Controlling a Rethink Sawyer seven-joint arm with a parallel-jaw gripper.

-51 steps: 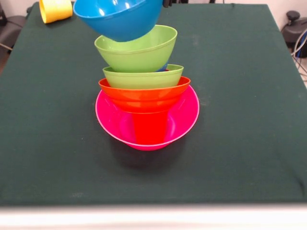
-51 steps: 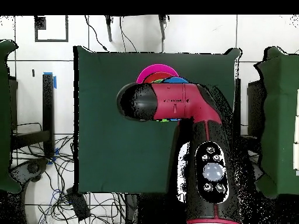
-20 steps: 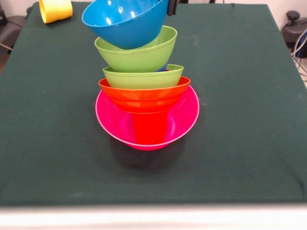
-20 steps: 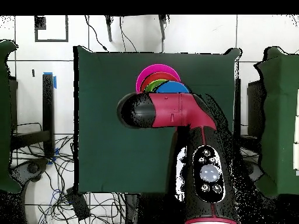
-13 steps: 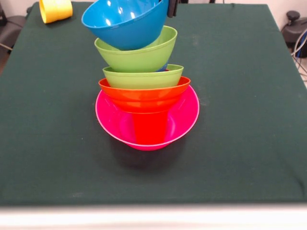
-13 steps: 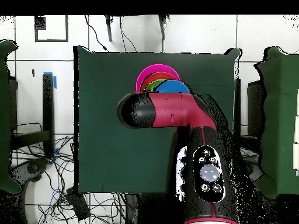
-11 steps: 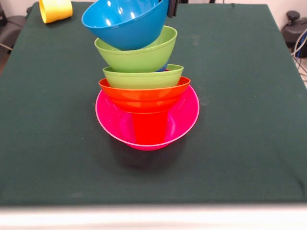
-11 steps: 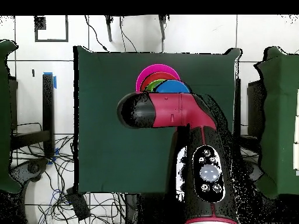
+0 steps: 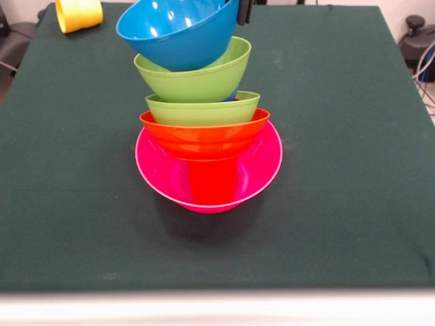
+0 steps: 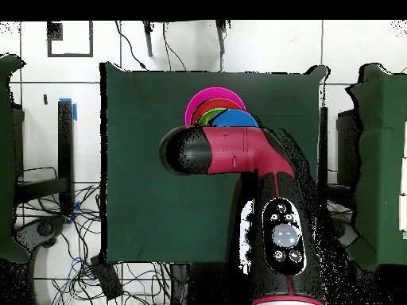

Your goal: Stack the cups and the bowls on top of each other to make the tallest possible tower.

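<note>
The tower stands mid-table in the front view. The large pink bowl [image 9: 262,166] is its base, with a red cup [image 9: 213,182] upright inside it. On the cup sit the orange bowl [image 9: 204,134], a lime green bowl [image 9: 202,110] and a second lime green bowl [image 9: 194,78]. A sliver of dark blue [image 9: 233,95] shows between the two green bowls. The light blue bowl [image 9: 175,37] is tilted on top, its underside in the upper green bowl. My gripper [image 9: 240,11] shows at the top edge, shut on the blue bowl's right rim. In the overhead view, my arm [image 10: 230,151] covers part of the tower [image 10: 200,102].
A yellow cup [image 9: 79,14] lies on its side at the far left corner of the green table [image 9: 340,136]. Cables and dark covered stands surround the table in the overhead view.
The light blue bowl has come down and shifted right over the upper green bowl. It has barely moved over the last second. The tower below has not moved.
</note>
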